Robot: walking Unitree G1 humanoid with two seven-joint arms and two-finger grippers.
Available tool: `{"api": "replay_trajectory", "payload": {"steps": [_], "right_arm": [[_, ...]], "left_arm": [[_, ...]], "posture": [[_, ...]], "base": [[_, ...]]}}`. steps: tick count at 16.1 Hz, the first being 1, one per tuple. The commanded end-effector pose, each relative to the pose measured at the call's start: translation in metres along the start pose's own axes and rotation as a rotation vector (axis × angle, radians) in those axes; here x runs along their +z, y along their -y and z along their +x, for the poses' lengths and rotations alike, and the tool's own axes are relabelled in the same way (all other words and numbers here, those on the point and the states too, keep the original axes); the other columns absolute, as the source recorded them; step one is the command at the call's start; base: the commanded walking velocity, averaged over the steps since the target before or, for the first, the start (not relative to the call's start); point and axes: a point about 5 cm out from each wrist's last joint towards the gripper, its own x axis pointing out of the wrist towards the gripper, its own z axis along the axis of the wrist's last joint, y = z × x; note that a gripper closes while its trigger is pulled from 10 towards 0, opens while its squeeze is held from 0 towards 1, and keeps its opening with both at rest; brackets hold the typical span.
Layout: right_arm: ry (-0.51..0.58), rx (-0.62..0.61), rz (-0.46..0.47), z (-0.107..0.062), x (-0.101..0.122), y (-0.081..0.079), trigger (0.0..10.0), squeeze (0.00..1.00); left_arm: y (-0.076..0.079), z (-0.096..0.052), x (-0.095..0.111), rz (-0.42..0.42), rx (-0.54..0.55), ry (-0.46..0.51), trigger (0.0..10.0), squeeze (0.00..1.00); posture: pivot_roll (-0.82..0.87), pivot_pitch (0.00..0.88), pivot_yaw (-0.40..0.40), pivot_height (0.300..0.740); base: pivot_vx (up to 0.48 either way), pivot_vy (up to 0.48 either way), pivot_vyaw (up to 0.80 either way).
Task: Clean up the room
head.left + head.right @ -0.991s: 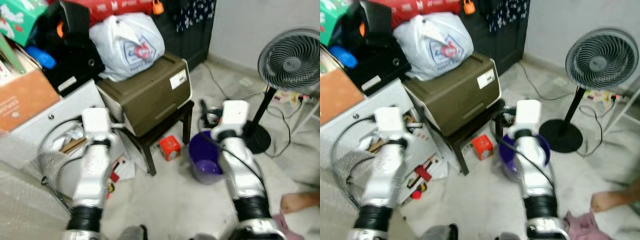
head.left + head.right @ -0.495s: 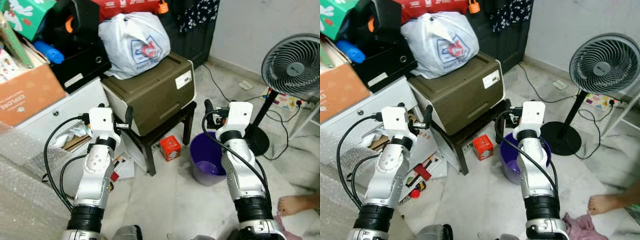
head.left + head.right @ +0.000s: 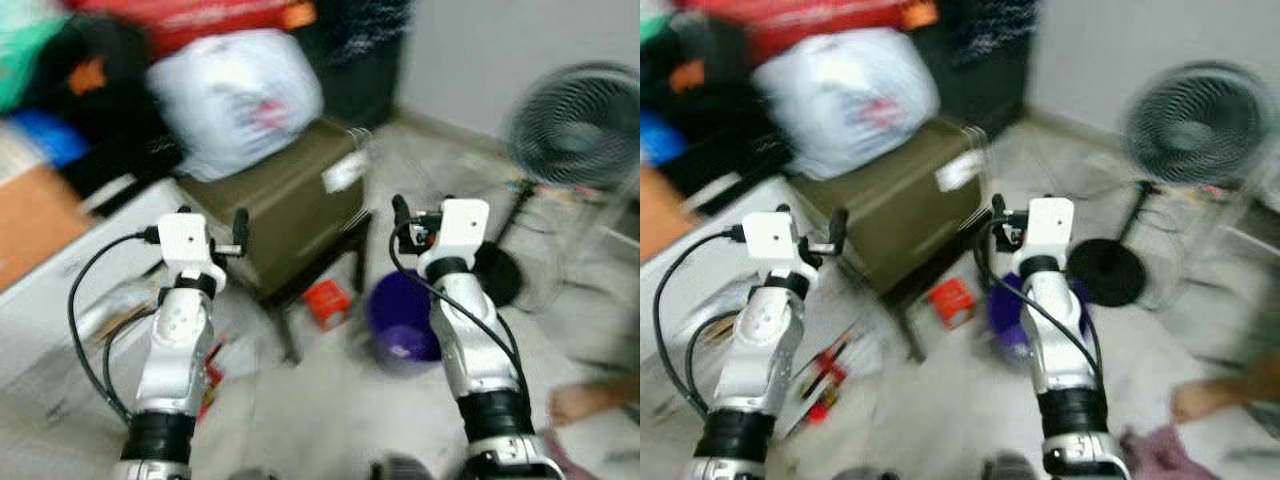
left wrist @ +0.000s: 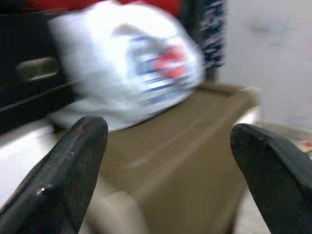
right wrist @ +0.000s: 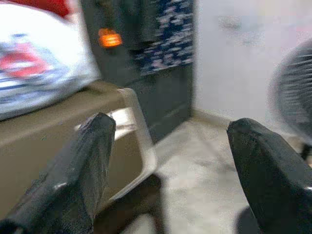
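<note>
The head views are blurred by motion. Both my arms are raised in front of me. My left gripper (image 3: 240,224) is open, short of the brown box (image 3: 290,195) that stands on a dark stool. In the left wrist view the left gripper (image 4: 165,170) is empty, pointing at that box (image 4: 185,141) and at the white plastic bag (image 4: 131,68) on top of it. My right gripper (image 3: 400,214) is also open and empty, above a purple bucket (image 3: 400,320). The right wrist view has the right gripper (image 5: 170,161) facing the box's corner (image 5: 134,126) and the bare floor.
A small red box (image 3: 325,298) lies on the floor under the stool. A standing fan (image 3: 575,125) is at the right, with cables nearby. A person's foot (image 3: 580,402) and a pink cloth (image 3: 1160,445) are at the lower right. Stacked boxes and bags fill the left.
The whole picture has shifted and blurred, so the camera is moving. Both grippers stay open and empty, held up much as before.
</note>
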Motion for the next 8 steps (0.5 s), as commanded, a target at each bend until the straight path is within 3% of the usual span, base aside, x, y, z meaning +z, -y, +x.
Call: {"api": "replay_trajectory", "payload": {"steps": [1,8], "right_arm": [[0.002,-0.015,0.009,-0.0004,0.0000,0.0034,10.0,0.00],[0.000,-0.013,0.027,0.0020,0.0003,0.0029,10.0,0.00]], "left_arm": [[0.0021,-0.0021,-0.0005,0.002,-0.018,0.000,10.0,0.00],[0.0019,-0.0017,-0.0023,0.006,-0.014,-0.009,10.0,0.00]], "posture": [[-0.02,0.062,0.053,0.740],[-0.02,0.052,0.050,0.740]], "base": [[0.304,0.000,0.00],[0.309,0.000,0.00]]}}
